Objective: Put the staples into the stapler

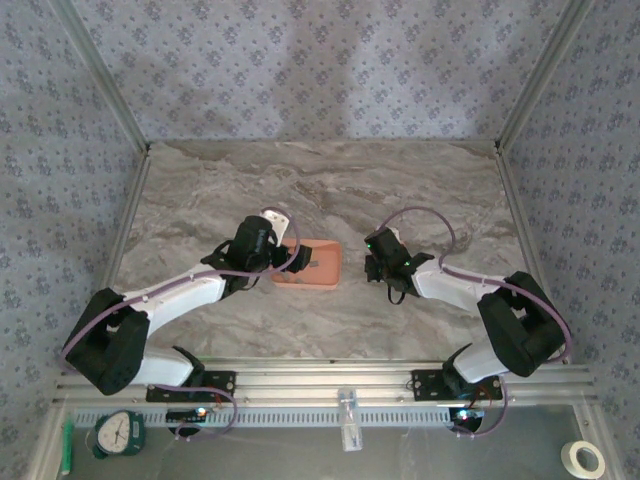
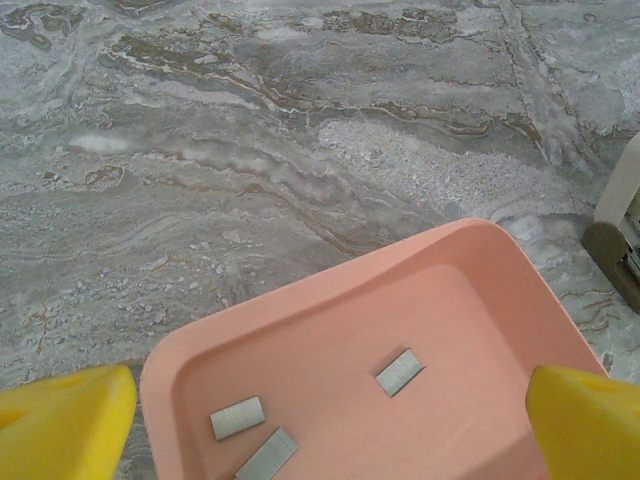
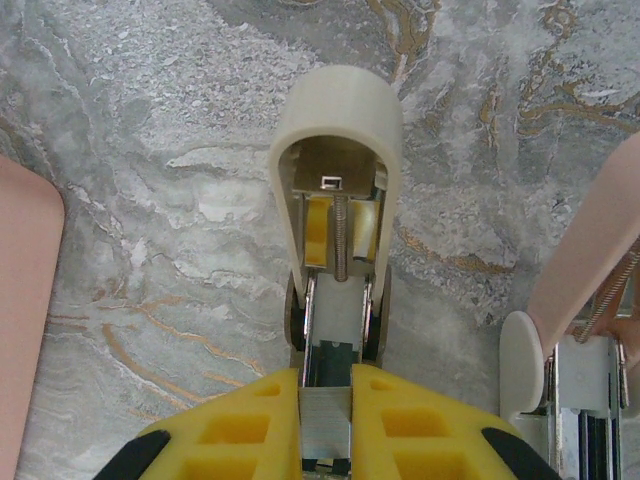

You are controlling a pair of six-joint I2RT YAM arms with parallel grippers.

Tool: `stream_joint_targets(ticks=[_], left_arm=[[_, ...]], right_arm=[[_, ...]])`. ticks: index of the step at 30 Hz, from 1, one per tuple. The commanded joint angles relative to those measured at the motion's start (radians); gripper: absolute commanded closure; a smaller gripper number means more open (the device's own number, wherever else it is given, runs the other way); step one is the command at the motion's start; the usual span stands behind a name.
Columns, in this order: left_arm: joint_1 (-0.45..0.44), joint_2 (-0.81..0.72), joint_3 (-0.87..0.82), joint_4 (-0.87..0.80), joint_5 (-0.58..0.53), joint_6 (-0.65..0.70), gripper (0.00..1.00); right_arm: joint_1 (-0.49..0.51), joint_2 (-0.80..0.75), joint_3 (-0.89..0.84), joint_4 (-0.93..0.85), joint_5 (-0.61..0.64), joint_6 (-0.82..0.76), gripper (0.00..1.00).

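Right jaws clamped on a short grey strip of staples, yellow fingers (image 3: 230,430) pinching it from both sides at the stapler's metal channel. Left jaws wide apart, holding nothing, one yellow fingertip either side of the tray (image 2: 300,290).

Stapler: small, opened up, just right of the tray over the table (image 2: 300,120); can't tell if it rests on it. Cream rounded cover is flipped fwd away from the wrist, underside showing w/ a thin spring rod down the middle. Channel runs straight from there toward the grip.

Staples (image 2: 400,372): 3 short grey strips lying flat in the salmon-pink tray, two close together nr one corner, the third apart toward the middle.

Left arm (image 1: 170,295) is stretched low from its base, fwd and rightward, wrist over the tray's left end. Right arm (image 1: 470,290) is bent at the elbow by the table's right edge, forearm reaching leftward, wrist tipped down just right of the tray.
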Motion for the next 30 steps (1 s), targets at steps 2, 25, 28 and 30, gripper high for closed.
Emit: stream_joint_targets(ticks=[2,25,28,30], left_arm=[[0.007,-0.003,0.019,0.011,0.007,0.01,0.0],[0.007,-0.013,0.018,0.008,0.002,0.025,0.0],[0.008,-0.013,0.018,0.008,0.002,0.024,0.0],[0.008,-0.013,0.018,0.01,0.002,0.024,0.0]], right_arm=[[0.011,0.01,0.019,-0.044,0.004,0.025,0.82],[0.025,-0.014,0.042,-0.075,0.031,0.036,0.82],[0.022,-0.006,0.038,-0.069,0.025,0.036,0.82],[0.021,0.0,0.037,-0.069,0.025,0.037,0.82]])
